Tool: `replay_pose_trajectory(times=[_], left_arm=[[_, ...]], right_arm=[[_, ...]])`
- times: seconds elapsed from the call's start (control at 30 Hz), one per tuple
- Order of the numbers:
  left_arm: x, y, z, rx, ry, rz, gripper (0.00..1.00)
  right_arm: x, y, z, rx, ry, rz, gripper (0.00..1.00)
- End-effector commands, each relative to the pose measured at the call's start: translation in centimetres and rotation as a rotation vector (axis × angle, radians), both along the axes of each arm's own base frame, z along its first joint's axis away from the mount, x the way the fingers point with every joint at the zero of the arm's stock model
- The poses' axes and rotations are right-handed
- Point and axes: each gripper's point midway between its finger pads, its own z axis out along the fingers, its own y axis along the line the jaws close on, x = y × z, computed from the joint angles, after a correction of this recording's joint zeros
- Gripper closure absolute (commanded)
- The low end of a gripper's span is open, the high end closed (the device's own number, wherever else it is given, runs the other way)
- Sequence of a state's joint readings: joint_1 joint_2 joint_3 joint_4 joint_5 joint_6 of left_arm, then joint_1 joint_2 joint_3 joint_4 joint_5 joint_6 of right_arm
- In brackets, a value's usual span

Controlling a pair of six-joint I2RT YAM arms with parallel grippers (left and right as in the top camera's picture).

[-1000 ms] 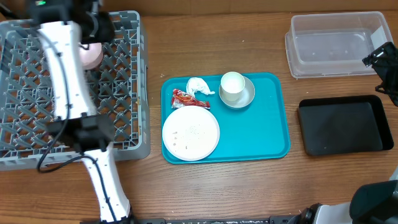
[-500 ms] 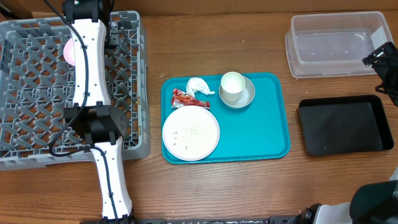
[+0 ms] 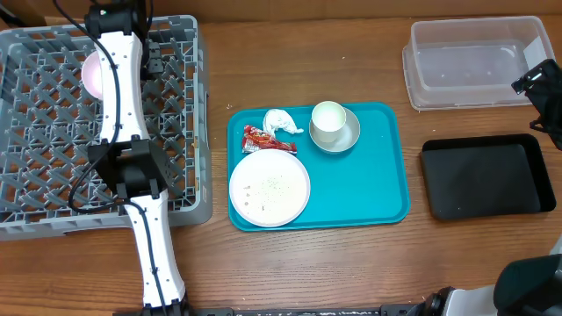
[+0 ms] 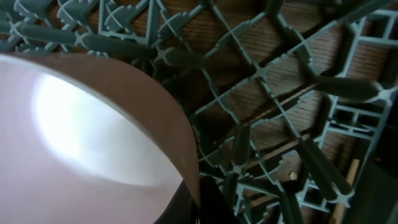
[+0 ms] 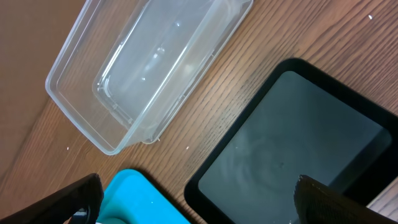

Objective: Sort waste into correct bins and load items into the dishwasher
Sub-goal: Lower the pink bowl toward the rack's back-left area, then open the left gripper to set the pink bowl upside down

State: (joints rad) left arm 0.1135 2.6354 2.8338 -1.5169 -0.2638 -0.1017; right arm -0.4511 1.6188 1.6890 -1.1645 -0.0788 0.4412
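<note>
The pale round bowl [image 3: 90, 74] lies in the large grey plastic lattice dish rack [image 3: 35, 132], near its far edge and partly under the left arm. The left gripper [image 4: 189, 214] is pressed together close by the bowl's rim; I cannot tell whether it pinches the rim. The right gripper [image 5: 199, 200] hangs spread wide above the clear rectangular plastic tub [image 5: 149, 68] and the shallow black rectangular tray [image 5: 292, 137].

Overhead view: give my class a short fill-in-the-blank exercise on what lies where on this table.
1. The cup stands on the small ___ on the teal tray.
2. The wrapper beside the tissue is ___ in colour.
3. The pale bowl is within the grey dish ___.
4. The black tray lies nearer the robot than the clear ___.
Missing words: plate; red; rack; tub.
</note>
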Motion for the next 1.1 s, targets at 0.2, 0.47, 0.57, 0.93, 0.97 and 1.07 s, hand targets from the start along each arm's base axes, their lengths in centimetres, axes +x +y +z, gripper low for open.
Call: replay_pose_trajectory(times=[0.2, 0.47, 0.57, 0.93, 0.97, 1.07], left_arm=[[0.4, -5.3, 5.5, -0.309, -0.151, -0.089, 0.96], [0.0, -7.0, 16.0, -0.767, -0.445, -0.226, 0.96], [-0.4, -6.2, 16.9, -0.927, -0.497, -0.315, 0.96], [-1.2, 0.2, 15.0, -1.335, -0.613, -0.289, 0.96], [-1.2, 0.7, 15.0, -1.367, -0.632, -0.299, 0.96], [-1.4, 2.0, 14.3, -1.451, -0.671, -0.294, 0.96]], right_arm=[[0.2, -0.1, 0.6, -0.006, -0.017, -0.004, 0.0], [0.2, -0.1, 0.6, -0.006, -0.017, -0.003, 0.0], [0.2, -0.1, 0.6, -0.006, -0.017, -0.004, 0.0], [0.2, -0.1, 0.6, -0.006, -0.017, -0.004, 0.0], [0.2, -0.1, 0.6, -0.006, -0.017, -0.004, 0.0], [0.2, -0.1, 0.6, -0.006, -0.017, -0.003, 0.0]])
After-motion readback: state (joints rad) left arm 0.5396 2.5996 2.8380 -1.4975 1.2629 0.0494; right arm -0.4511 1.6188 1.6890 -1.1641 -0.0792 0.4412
